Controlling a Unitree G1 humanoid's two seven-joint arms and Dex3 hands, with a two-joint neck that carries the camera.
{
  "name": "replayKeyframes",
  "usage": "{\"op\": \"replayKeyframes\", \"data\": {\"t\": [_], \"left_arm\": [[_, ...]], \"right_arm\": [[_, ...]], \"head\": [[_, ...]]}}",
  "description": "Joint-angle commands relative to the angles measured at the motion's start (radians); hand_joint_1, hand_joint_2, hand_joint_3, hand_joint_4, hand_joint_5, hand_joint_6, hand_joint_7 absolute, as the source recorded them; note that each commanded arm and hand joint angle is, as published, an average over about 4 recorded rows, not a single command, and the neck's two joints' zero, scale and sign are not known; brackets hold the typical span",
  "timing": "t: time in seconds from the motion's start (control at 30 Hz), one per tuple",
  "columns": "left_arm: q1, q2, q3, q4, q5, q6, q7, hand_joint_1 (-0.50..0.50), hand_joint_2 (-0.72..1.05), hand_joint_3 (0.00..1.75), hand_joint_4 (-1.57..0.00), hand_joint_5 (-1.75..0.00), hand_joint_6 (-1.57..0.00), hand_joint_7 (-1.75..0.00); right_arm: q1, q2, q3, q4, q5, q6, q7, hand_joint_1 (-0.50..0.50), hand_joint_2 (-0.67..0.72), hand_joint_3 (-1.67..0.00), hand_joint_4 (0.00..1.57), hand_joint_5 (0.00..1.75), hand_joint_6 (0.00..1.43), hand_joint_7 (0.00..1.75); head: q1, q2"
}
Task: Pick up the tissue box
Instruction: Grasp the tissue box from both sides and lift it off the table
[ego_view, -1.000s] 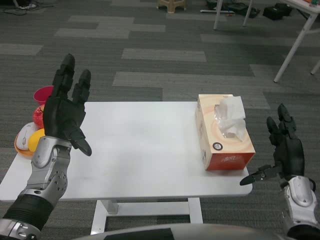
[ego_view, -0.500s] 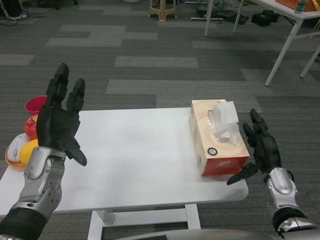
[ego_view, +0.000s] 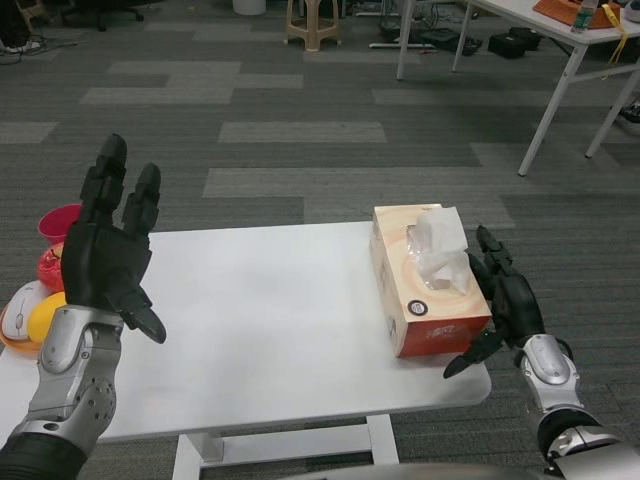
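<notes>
Approach step of the pick. The tissue box (ego_view: 430, 285) stood on the white bench (ego_view: 270, 320) toward its 3 o'clock edge, long axis running from 12 to 6 o'clock, a white tissue (ego_view: 438, 245) rising from its top slot. The right robot hand (ego_view: 502, 308) lay just beside the box's 3 o'clock face, fingers spread and empty, thumb reaching below the near corner; whether any finger touched the cardboard could not be told. The left robot hand (ego_view: 108, 262) was raised over the bench's 9 o'clock side, fingers wide apart, holding nothing, well apart from the box. A red cup (ego_view: 58, 224) and some round fruit-like items (ego_view: 40, 315) sat at the far 9 o'clock edge.

Judged stage: early; the box was not yet gripped or lifted. The next move appeared to call for the right robot hand to move in on the box's 3 o'clock face before any lift.
</notes>
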Motion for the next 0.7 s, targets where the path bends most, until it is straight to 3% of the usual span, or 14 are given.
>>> {"op": "replayKeyframes", "data": {"t": [0.03, 0.2, 0.7], "left_arm": [[0.008, 0.001, -0.004, 0.001, 0.007, -0.005, 0.002, 0.50, -0.55, 0.00, 0.00, -0.10, 0.00, 0.00], [0.008, 0.001, -0.007, 0.000, 0.007, -0.005, 0.002, 0.50, -0.55, 0.00, 0.00, -0.10, 0.00, 0.00], [0.019, 0.001, -0.010, -0.010, 0.007, -0.010, 0.002, 0.50, -0.55, 0.00, 0.00, -0.10, 0.00, 0.00]], "right_arm": [[-0.014, -0.008, 0.023, 0.009, 0.003, 0.007, -0.002, -0.46, 0.41, -0.08, 0.12, 0.00, 0.00, 0.07], [-0.014, -0.005, 0.071, 0.008, 0.003, 0.009, -0.004, -0.42, 0.38, -0.08, 0.14, 0.00, 0.00, 0.07], [-0.029, 0.010, 0.216, -0.039, 0.003, 0.009, -0.017, -0.44, 0.39, -0.08, 0.14, 0.00, 0.00, 0.07]], "head": [[-0.001, 0.001], [-0.005, 0.004], [0.020, 0.016]]}}
